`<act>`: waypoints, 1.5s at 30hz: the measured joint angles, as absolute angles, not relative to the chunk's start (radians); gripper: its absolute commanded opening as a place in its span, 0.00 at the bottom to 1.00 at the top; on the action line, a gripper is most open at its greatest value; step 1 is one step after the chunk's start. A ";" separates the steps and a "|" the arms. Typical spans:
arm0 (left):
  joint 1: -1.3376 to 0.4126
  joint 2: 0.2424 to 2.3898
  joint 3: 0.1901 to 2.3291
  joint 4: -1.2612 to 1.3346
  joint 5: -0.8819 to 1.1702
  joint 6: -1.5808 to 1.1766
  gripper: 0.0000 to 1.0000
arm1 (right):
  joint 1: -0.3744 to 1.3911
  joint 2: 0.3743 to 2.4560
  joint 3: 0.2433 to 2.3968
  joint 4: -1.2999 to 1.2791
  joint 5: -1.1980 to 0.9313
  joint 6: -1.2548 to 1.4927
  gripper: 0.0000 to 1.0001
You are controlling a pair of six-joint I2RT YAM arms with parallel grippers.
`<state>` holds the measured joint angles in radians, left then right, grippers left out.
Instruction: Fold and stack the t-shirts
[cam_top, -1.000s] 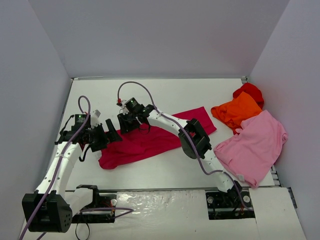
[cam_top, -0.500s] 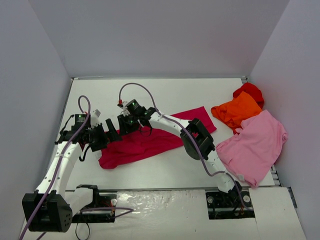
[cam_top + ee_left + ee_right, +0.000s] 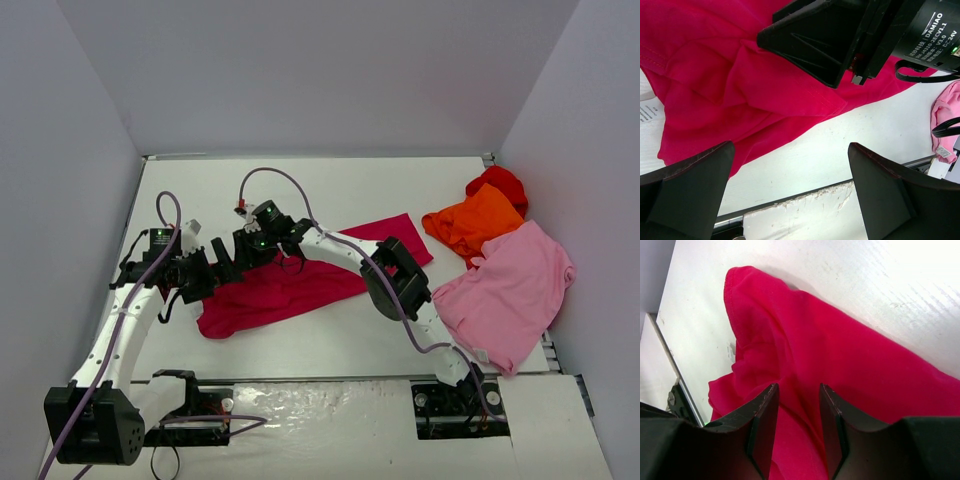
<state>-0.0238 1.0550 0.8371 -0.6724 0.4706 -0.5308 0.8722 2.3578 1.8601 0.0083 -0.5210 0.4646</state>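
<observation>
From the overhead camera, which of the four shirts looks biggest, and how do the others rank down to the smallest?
1. Crimson shirt and light pink shirt: about alike. The arms hide part of the crimson one, so no ranking between them.
2. Orange shirt.
3. Red shirt, bunched up, smallest.

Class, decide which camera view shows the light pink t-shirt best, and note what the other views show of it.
Top external: the light pink t-shirt shows almost whole, spread at the right. The left wrist view catches only a sliver of it at its right border; the right wrist view shows none.
</observation>
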 measured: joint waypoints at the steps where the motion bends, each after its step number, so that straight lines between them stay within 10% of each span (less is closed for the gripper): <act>1: -0.024 1.055 0.837 -0.672 0.471 -0.531 0.97 | 0.872 2.356 1.853 0.015 -0.528 0.470 0.35; 45: -0.024 1.055 0.824 -0.668 0.471 -0.529 0.97 | 0.876 2.306 1.810 0.039 -0.569 0.465 0.37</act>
<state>-0.0242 1.0550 0.8238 -0.6678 0.4709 -0.5288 0.8764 2.3063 1.8103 0.0387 -0.5694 0.4654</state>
